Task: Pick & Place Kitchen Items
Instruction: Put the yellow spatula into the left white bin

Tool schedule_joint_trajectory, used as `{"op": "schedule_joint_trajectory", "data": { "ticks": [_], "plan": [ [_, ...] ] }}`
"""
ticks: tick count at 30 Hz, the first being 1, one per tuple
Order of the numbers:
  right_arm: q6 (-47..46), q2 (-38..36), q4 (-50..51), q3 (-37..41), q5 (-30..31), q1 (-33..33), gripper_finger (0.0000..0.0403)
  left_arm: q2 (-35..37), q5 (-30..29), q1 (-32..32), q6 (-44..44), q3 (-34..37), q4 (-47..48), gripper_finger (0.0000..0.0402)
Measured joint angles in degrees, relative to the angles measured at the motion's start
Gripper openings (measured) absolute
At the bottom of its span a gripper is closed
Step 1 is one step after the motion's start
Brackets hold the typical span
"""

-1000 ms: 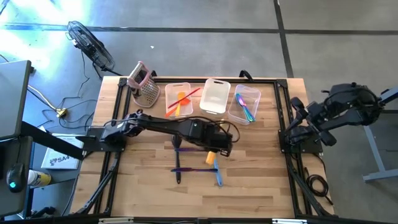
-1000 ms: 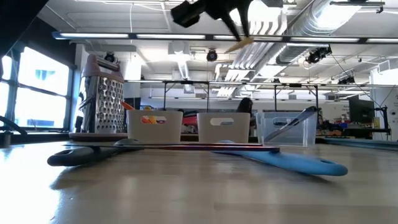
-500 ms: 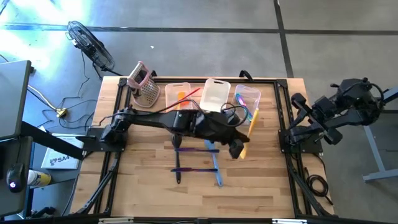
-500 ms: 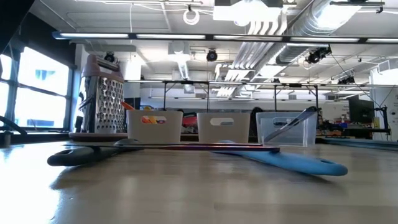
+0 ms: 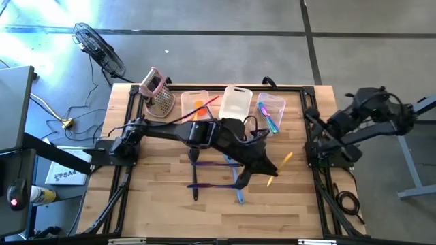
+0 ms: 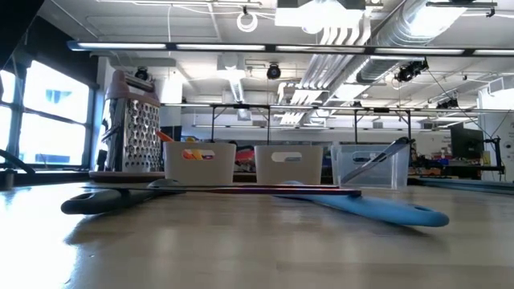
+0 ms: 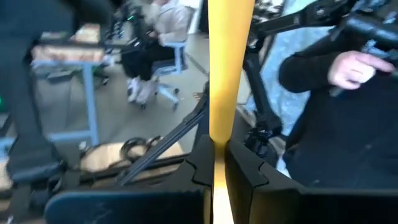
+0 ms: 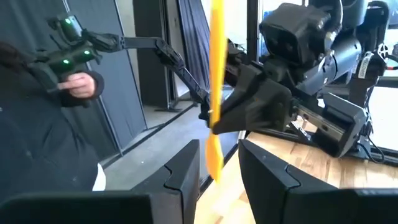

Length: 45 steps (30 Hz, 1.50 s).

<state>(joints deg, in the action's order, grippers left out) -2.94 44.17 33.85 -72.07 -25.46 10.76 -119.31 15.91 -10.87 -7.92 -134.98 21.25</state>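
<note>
I see the light wooden table (image 5: 163, 211) with its black frame filling the overhead view. My left arm stretches across it toward the right side, and its left gripper (image 5: 272, 168) is clamped shut on a slim yellow-orange plastic utensil (image 5: 281, 168), held in the air above the table's right half; in the left wrist view that utensil (image 7: 229, 74) rises straight out from between the closed fingers (image 7: 242, 177). My right arm is folded just off the table's right edge, and the right gripper (image 8: 219, 171) points at the held utensil (image 8: 216, 93), its fingers (image 8: 183, 171) parted with nothing between them.

Along the far edge stand a metal box grater with a pink handle (image 5: 157, 93) and three clear rectangular plastic bins: the left bin (image 5: 195, 107) holds orange and red utensils, the middle bin (image 5: 236, 105) looks bare, the right bin (image 5: 268, 113) holds blue, green and purple ones.

On the boards near the middle lie a blue plastic spatula (image 5: 238, 185), two purple utensils (image 5: 204, 185) and a dark utensil (image 5: 194, 175). A person's hand (image 8: 79, 84) holding a controller shows beyond the table.
</note>
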Motion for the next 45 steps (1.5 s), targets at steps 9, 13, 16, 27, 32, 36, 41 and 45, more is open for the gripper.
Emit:
{"op": "schedule_joint_trajectory", "data": {
  "ticks": [9, 13, 16, 27, 32, 36, 41, 45],
  "plan": [
    [1.33, 6.52, -8.69, -0.02, 0.02, 1.03, 0.0105, -0.02, 4.6, 0.04, 5.13, 0.0, 0.01, 0.0008],
    [4.31, 8.41, -10.55, -0.02, 0.85, 3.12, 0.0105, -0.04, 4.57, 0.43, 5.09, 0.0, 1.45, 0.0008],
    [6.81, 9.22, -11.22, -0.02, 6.08, 5.21, 0.0105, -0.04, 4.54, 0.79, 4.98, 0.0, 2.14, 0.0008],
    [10.78, 10.56, -12.95, -0.02, 13.29, 8.87, 0.0105, -0.09, 4.58, 0.81, 5.11, 0.0, 3.52, 0.0008],
    [10.78, 12.54, -13.56, -0.02, 10.85, 9.05, 0.0105, -0.09, 4.89, 1.18, 5.01, 0.0, 4.76, 0.0008],
    [10.38, 14.41, -14.03, -0.02, 7.26, 9.14, 0.0105, -0.09, 5.52, 1.51, 5.09, 0.0, 4.84, 0.0008],
    [9.35, 14.97, -15.7, -0.02, 6.2, 9.14, 0.0105, -0.09, 6.43, 1.55, 5.09, 0.0, 5.14, 0.0008],
    [9.31, 14.87, -16.78, -0.02, 6.0, 9.14, 0.0105, -0.09, 7.16, 1.55, 5.09, 0.0, 5.58, 0.0008]
  ]
}}
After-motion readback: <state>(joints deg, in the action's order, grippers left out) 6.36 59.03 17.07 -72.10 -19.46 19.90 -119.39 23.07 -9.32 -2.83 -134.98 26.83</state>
